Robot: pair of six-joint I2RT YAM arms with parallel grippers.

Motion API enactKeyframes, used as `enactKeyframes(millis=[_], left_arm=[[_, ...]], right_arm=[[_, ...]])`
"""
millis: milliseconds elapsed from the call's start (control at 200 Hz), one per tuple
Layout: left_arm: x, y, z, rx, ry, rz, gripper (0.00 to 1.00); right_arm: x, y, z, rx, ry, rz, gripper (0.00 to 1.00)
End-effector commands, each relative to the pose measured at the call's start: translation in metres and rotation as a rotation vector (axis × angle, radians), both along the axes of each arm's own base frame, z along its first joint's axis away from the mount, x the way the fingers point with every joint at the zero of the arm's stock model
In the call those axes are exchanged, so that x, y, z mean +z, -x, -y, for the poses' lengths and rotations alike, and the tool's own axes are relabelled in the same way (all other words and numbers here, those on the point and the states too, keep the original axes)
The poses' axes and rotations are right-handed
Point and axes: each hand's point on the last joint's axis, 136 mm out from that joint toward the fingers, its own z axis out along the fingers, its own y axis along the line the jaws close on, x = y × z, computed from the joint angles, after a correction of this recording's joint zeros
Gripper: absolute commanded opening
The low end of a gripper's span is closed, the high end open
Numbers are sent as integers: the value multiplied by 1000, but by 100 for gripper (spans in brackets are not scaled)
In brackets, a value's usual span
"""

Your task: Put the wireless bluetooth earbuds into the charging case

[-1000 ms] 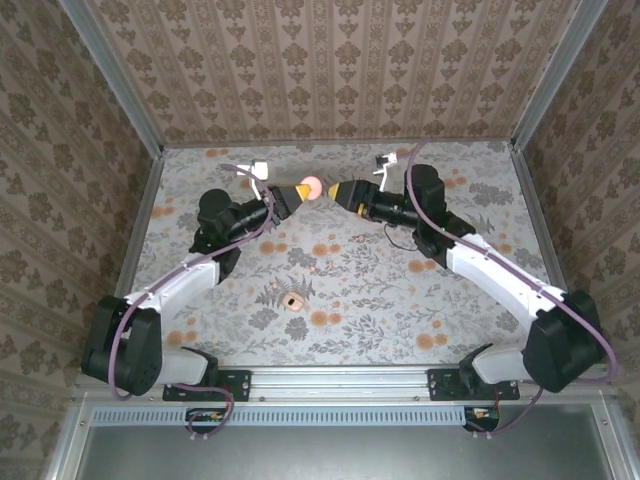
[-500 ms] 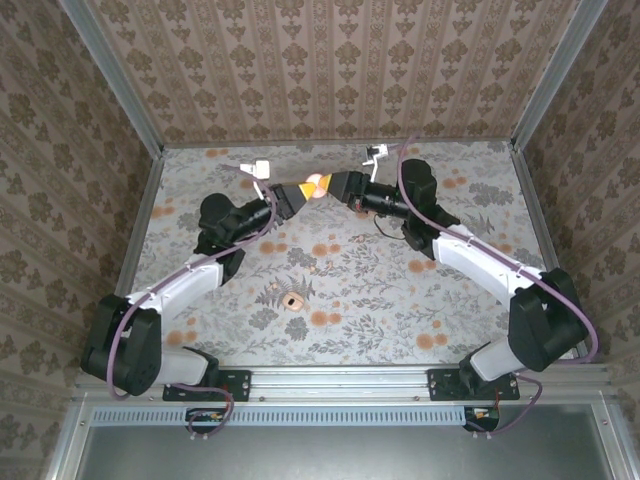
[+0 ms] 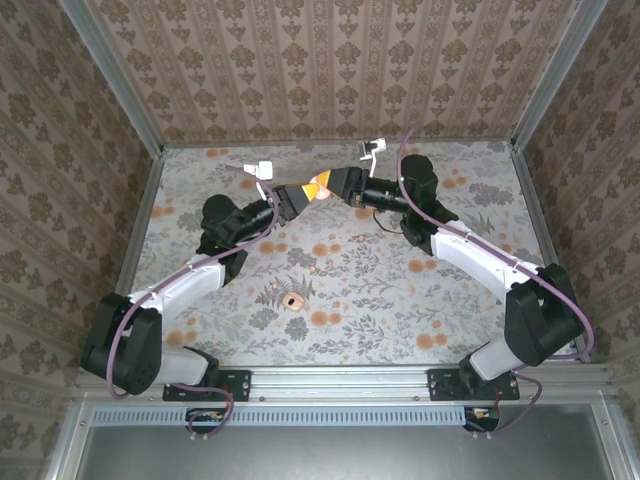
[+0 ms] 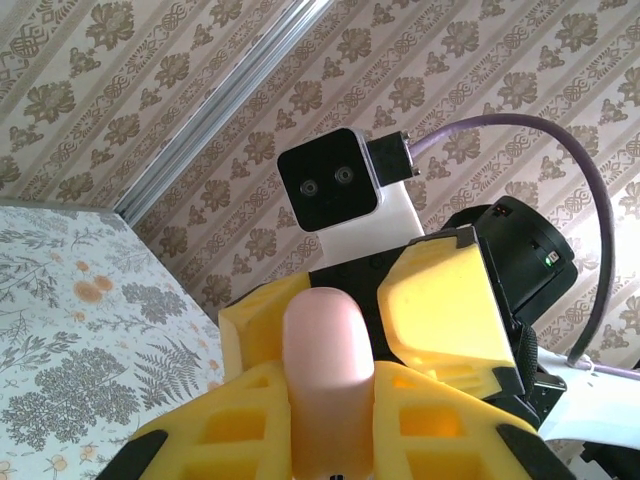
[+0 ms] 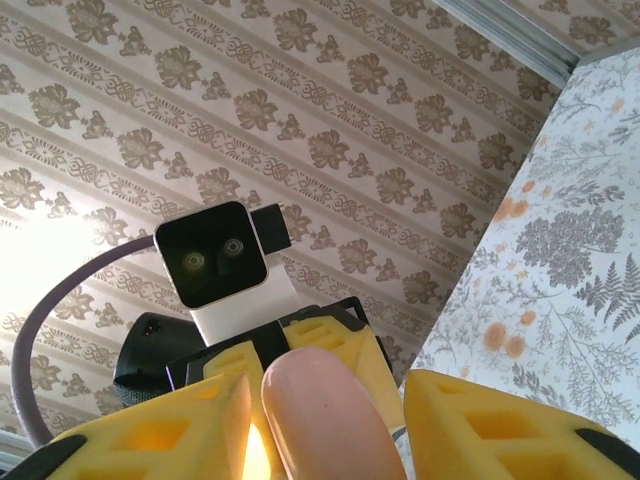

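The salmon-pink charging case [image 3: 318, 187] hangs in the air over the far middle of the table. My left gripper [image 3: 306, 192] is shut on it, and in the left wrist view the case [image 4: 328, 335] stands clamped between the yellow fingers [image 4: 215, 420]. My right gripper [image 3: 329, 184] meets it from the other side, jaws open and straddling the case [image 5: 318, 405]. One right finger [image 5: 190, 435] sits close against the case and the other [image 5: 500, 425] stands apart from it. A small tan squarish thing with a dark spot lies on the floral table, near the middle front.
The floral table [image 3: 470, 300] is walled by patterned panels with metal corner posts [image 3: 545, 75]. Both arms reach toward the far middle, their cables looping above the wrists.
My right gripper has moved left up to the case and narrowed its jaws around it. My left gripper has kept the case and shifted slightly right and back.
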Motion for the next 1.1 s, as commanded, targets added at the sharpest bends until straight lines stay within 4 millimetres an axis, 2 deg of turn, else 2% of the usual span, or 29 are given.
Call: enactKeyframes(millis=[0, 175, 265, 380, 485, 550, 685, 720, 820, 845, 880, 965, 1100], left_arm=[[16, 2, -6, 22, 27, 46, 0], [16, 3, -10, 32, 38, 38, 0], [17, 4, -10, 33, 37, 38, 0], [15, 4, -10, 33, 30, 31, 0], [12, 5, -10, 36, 16, 31, 0], [9, 4, -10, 40, 2, 19, 13], [5, 4, -9, 44, -27, 19, 34], [5, 4, -10, 49, -37, 28, 38], [3, 9, -15, 57, -85, 57, 49], [3, 11, -15, 55, -101, 65, 51], [1, 5, -26, 83, -133, 67, 53], [1, 11, -34, 80, -225, 114, 57], [8, 34, -39, 40, -361, 286, 60]], right_arm=[[18, 9, 8, 12, -52, 42, 42], [24, 13, 8, 50, -107, 45, 34], [24, 15, 8, 61, -107, 48, 26], [24, 19, 7, 73, -80, 62, 16], [22, 23, 9, 69, -5, 85, 12], [20, 26, 11, 62, 57, 104, 11], [12, 27, 15, 62, 151, 121, 9], [23, 33, 20, 60, 156, 148, 9], [23, 33, 30, 59, 210, 154, 8], [21, 33, 32, 62, 229, 153, 8], [20, 33, 36, 63, 257, 157, 8], [15, 37, 43, 75, 346, 181, 8], [11, 50, 46, 139, 435, 229, 8]])
